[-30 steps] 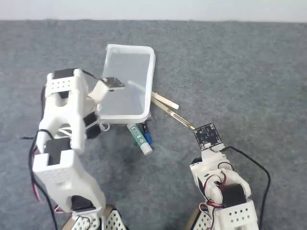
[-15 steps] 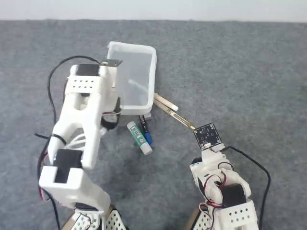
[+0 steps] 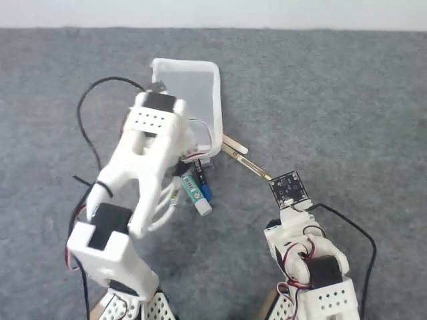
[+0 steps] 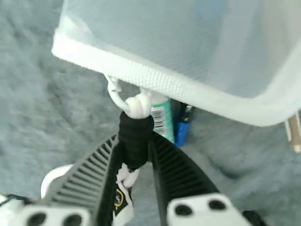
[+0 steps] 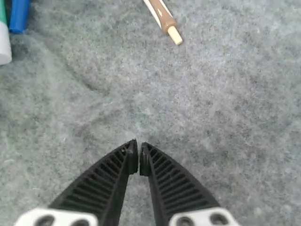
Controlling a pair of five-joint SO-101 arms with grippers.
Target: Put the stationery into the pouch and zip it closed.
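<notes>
Zip pull (image 4: pixel 135 124) pinched in left hand (image 4: pixel 134 138)

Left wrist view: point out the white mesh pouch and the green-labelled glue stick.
White mesh pouch (image 4: pixel 155 82), left wrist view, zipper edge.
Green-labelled glue stick (image 4: pixel 161 120), left wrist view, barcode label.

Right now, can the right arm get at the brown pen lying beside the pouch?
Probably yes: bare carpet lies between the right gripper and the pen, with nothing in the way. Its fingers are shut, so they must open first.
</notes>
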